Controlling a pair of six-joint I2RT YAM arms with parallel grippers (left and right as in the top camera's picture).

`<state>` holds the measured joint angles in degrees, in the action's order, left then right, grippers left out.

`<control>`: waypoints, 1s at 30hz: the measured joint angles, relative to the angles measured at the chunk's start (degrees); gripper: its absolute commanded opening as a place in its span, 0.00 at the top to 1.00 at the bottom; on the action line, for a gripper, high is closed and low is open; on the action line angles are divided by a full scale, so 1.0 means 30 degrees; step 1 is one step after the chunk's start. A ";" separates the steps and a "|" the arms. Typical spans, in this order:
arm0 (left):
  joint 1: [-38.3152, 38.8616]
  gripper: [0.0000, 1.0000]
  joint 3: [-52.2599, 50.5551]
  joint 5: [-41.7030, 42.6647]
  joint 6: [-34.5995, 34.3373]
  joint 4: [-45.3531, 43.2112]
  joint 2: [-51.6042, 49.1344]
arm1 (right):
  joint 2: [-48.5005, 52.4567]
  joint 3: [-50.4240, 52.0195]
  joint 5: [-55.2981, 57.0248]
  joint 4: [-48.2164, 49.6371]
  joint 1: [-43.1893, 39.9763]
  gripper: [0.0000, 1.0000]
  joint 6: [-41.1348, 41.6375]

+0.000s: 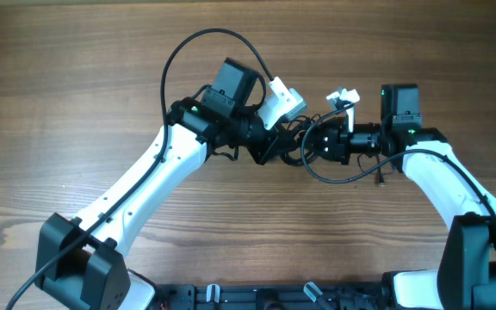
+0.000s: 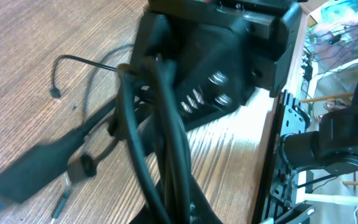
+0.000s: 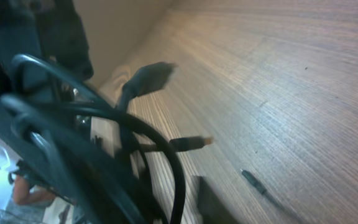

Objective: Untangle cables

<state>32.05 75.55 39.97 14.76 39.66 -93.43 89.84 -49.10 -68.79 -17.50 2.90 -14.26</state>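
From overhead, the cables (image 1: 295, 136) hang bunched above the table (image 1: 76, 77) between the left gripper (image 1: 274, 145) and the right gripper (image 1: 319, 145), and I cannot tell whether either claw is spread or pinching. The left wrist view is blurred, with thick cable loops (image 2: 166, 137) up close and a thin wire with a small plug end (image 2: 56, 92) lying on the wood beyond. The right wrist view, also blurred, shows thick leads in front and a plug (image 3: 188, 144) on the table
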 measured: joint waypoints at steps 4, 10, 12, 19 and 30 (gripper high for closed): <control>-0.0226 0.00 0.0000 -0.1093 -0.0022 -0.0007 0.0000 | 0.0000 0.0015 0.1974 0.1319 0.0197 0.96 0.4750; -0.0219 0.00 0.0000 -0.4386 -0.3242 -0.1268 0.0000 | 0.0000 0.0015 0.4262 0.2397 0.0124 0.96 1.4783; -0.0219 0.00 0.0000 -0.6091 -0.7184 -0.1617 0.0000 | 0.0007 0.0029 0.4750 0.2943 0.0124 0.96 1.6495; 0.0197 0.00 0.0007 -0.7876 -2.1551 -0.1355 0.0000 | 0.0022 0.0029 0.5282 0.4014 0.0131 0.96 2.0334; 0.1523 0.82 0.0015 -0.7876 -3.2385 -0.3898 -0.2506 | 0.0022 0.0036 0.6717 0.4131 0.1596 0.95 2.1901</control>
<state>36.62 75.59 16.34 -82.39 27.97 -100.95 89.91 -48.99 -48.64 -5.10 7.68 51.44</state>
